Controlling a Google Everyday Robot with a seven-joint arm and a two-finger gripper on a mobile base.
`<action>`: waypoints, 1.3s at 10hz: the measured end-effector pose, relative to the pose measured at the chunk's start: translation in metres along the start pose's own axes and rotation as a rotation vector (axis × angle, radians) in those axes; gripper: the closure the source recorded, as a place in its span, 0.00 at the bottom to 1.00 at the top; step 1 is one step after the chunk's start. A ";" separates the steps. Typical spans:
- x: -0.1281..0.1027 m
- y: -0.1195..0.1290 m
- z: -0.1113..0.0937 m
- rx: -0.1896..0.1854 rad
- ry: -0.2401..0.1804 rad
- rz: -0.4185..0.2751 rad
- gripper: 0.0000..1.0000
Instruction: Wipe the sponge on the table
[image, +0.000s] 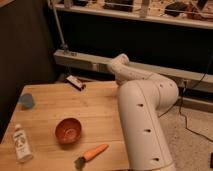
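Note:
The light wooden table (95, 107) fills the left half of the camera view. No sponge shows on it; it is hidden or out of view. My white arm (142, 125) rises from the bottom right, bends at the elbow and ends in a rounded wrist (120, 64) past the table's far right corner. The gripper itself is hidden behind the arm there and is partly shut; nothing can be seen in it.
On the table are a pale blue cup (26, 100) at the left edge, a dark wrapped bar (76, 82) at the far edge, an orange bowl (67, 130), a white bottle (21, 142) and a carrot (92, 152) near the front. Speckled floor (192, 140) lies to the right.

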 end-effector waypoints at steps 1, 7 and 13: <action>0.002 0.006 0.001 -0.007 0.002 -0.005 0.78; 0.017 0.035 0.006 -0.036 0.027 -0.047 0.78; 0.049 0.060 0.009 -0.066 0.065 -0.087 0.78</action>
